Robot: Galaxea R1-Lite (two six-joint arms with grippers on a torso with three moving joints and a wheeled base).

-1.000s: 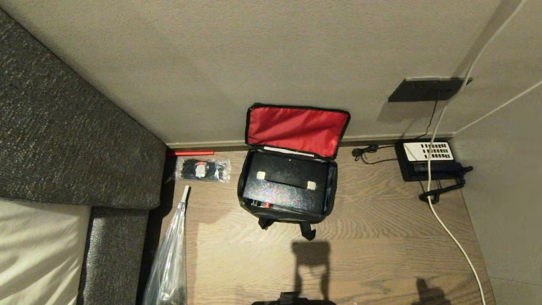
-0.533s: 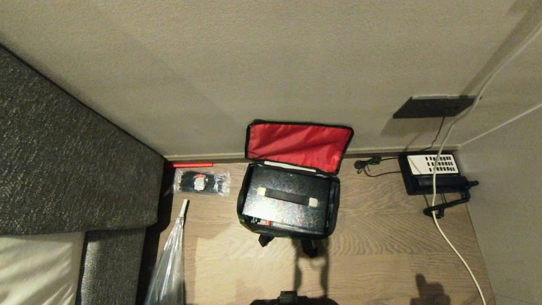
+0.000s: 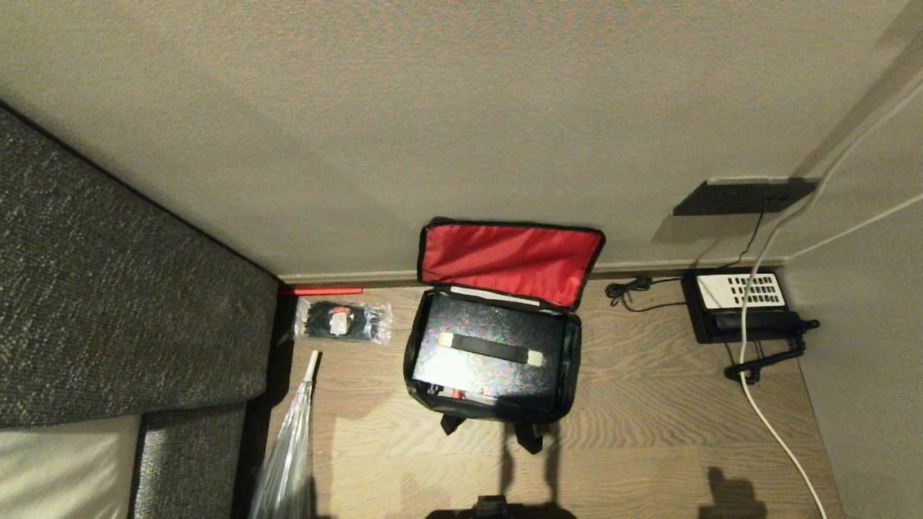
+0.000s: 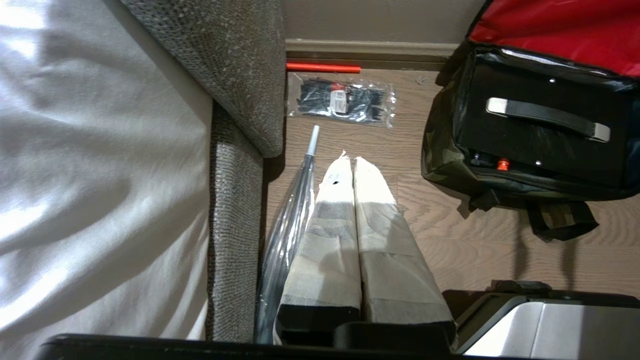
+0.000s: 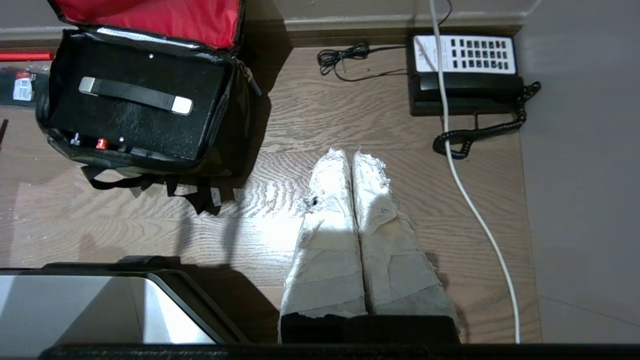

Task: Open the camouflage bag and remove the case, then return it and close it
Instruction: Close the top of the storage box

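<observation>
You see the camouflage bag standing open on the wooden floor, close to the wall, with its red lid leaning back against the baseboard. The case lies inside the bag, handle up; its lower edges are hidden by the bag walls, and a few small things, one of them red, show in the gap at the near edge. In the head view neither arm appears; only a dark part of the robot is cut off at the bottom edge. In the wrist views, the left gripper hangs over the floor beside the grey sofa, and the right gripper hangs over the floor between the bag and the telephone. On both, the wrapped fingers are pressed together and hold nothing. A clear plastic-wrapped thing lies by the sofa, cut off below; you cannot tell what it is. A packet of black cable ties and a red stick lie near the baseboard. A white cable runs across the floor.
</observation>
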